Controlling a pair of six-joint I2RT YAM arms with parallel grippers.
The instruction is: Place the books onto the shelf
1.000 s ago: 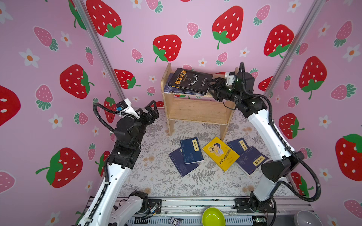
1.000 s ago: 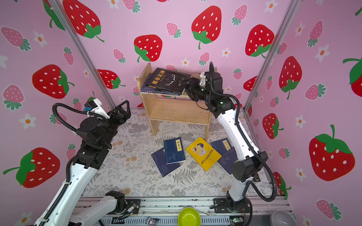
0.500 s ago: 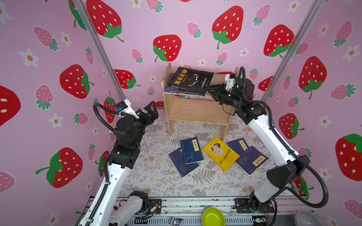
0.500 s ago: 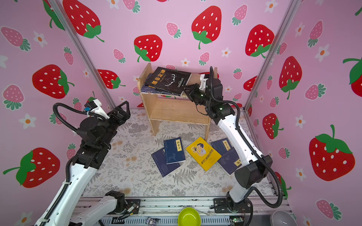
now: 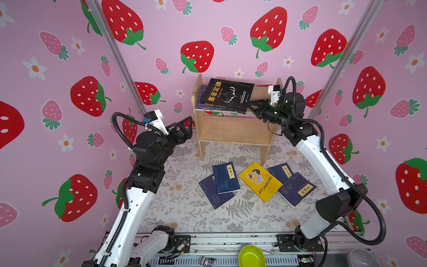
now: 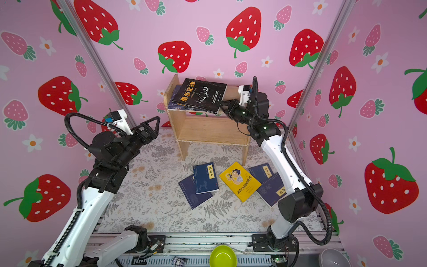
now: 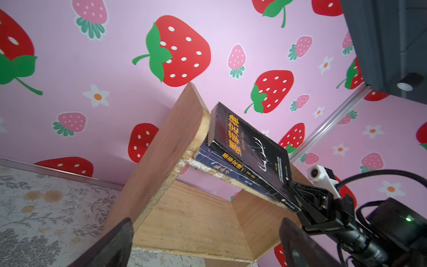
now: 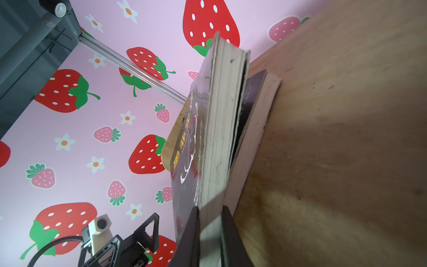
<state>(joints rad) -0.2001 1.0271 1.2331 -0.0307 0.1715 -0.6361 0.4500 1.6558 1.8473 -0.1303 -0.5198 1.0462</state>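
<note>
Right gripper (image 5: 250, 108) clamps the page edge of the black antler-cover paperback (image 5: 227, 94) on the light wooden two-tier shelf (image 5: 233, 130). Left gripper (image 5: 184, 126) is fully open, empty, beside it.

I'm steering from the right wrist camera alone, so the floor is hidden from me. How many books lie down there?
Observer: Five, flat on the mat before the shelf: the yellow book and four navy books.
Operator: Is the black book square on top?
Observer: No. The black book lies skewed on a dark book, its near corner past the top tier's front edge.
Operator: And the left gripper?
Observer: The left gripper hovers open and empty, left of the shelf.
</note>
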